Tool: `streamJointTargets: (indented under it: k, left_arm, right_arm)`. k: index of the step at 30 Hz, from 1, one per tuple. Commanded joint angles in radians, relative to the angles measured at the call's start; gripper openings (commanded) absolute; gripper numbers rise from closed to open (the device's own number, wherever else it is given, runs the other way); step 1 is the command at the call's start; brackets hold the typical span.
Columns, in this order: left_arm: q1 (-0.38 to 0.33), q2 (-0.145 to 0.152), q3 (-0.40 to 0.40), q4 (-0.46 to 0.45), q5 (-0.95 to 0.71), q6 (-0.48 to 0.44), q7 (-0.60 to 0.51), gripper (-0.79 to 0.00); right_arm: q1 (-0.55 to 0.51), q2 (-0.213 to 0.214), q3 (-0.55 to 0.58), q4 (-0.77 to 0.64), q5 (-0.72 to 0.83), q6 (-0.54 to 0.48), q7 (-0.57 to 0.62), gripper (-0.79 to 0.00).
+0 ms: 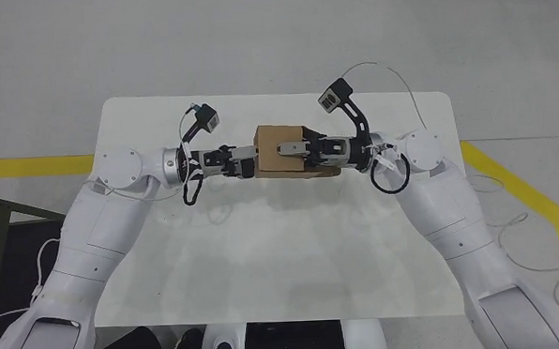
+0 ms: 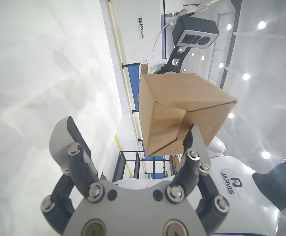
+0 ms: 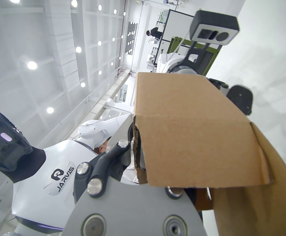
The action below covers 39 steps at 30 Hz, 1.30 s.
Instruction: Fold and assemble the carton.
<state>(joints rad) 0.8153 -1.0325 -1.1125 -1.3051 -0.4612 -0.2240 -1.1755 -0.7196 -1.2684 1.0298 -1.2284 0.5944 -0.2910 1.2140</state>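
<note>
The left gripper's fingers are spread wide. One tip touches the closed end of the brown cardboard carton, right where its folded flaps meet; the other finger stands clear of the box.

The right gripper is clamped on the carton's opposite end. One finger lies along a ragged cardboard edge, while its partner is hidden behind the panel, so the pinch is judged from how the box sits in the grip.

The carton hangs between the two grippers, seemingly lifted off the white rectangular worktop, over the middle of its far half.

As for progress, the box is already squared up into a full block, and the end facing the left gripper looks shut, with only thin seams between its flaps. At the right gripper's end a loose brown flap sticks outward, so that end appears to be open. Folding and tucking those flaps is likely what remains.
</note>
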Motion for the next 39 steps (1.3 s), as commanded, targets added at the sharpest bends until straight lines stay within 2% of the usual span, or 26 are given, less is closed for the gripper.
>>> streamJointTargets:
  k: [1, 5, 18, 26, 27, 29, 30, 31, 32, 33, 34, 39]
  left_arm:
    - [0.004, 0.006, -0.022, -0.009, 0.033, -0.024, 0.017, 0.000]
    - [0.016, 0.016, -0.055, -0.037, 0.121, -0.092, 0.052, 0.000]
    - [0.119, 0.048, -0.136, -0.194, 0.626, -0.401, 0.286, 0.000]
    - [0.194, 0.057, -0.142, -0.267, 0.981, -0.481, 0.445, 0.000]
    - [0.205, 0.058, -0.142, -0.275, 1.023, -0.493, 0.464, 0.000]
    - [0.223, 0.060, -0.145, -0.288, 1.100, -0.518, 0.507, 0.000]
    - [0.232, 0.061, -0.147, -0.294, 1.134, -0.531, 0.527, 0.000]
    - [0.240, 0.062, -0.149, -0.298, 1.166, -0.543, 0.545, 0.000]
    - [0.247, 0.063, -0.150, -0.301, 1.195, -0.553, 0.562, 0.000]
    - [0.253, 0.064, -0.152, -0.304, 1.223, -0.562, 0.579, 0.000]
    - [0.260, 0.065, -0.153, -0.305, 1.248, -0.570, 0.595, 0.000]
    - [0.281, 0.068, -0.154, -0.297, 1.330, -0.601, 0.661, 0.000]
  right_arm:
    - [-0.003, 0.005, 0.004, 0.010, -0.046, 0.030, -0.009, -0.785]
    - [-0.010, 0.011, -0.001, 0.017, -0.108, 0.080, -0.019, -0.785]
    - [0.001, -0.005, -0.109, 0.081, -0.278, 0.167, -0.100, -0.785]
    - [0.024, -0.027, -0.173, 0.132, -0.332, 0.194, -0.163, -0.785]
    - [0.027, -0.030, -0.179, 0.139, -0.335, 0.198, -0.171, -0.730]
    - [0.030, -0.036, -0.188, 0.151, -0.332, 0.203, -0.180, -0.554]
    - [0.033, -0.037, -0.191, 0.156, -0.333, 0.206, -0.181, -0.508]
    - [0.035, -0.039, -0.192, 0.161, -0.332, 0.207, -0.184, -0.422]
    - [0.037, -0.040, -0.191, 0.164, -0.330, 0.207, -0.185, -0.286]
    - [0.038, -0.040, -0.189, 0.164, -0.327, 0.208, -0.183, -0.052]
    - [0.038, -0.039, -0.184, 0.163, -0.323, 0.209, -0.180, 0.000]
    - [0.029, -0.027, -0.147, 0.129, -0.313, 0.211, -0.140, 0.000]
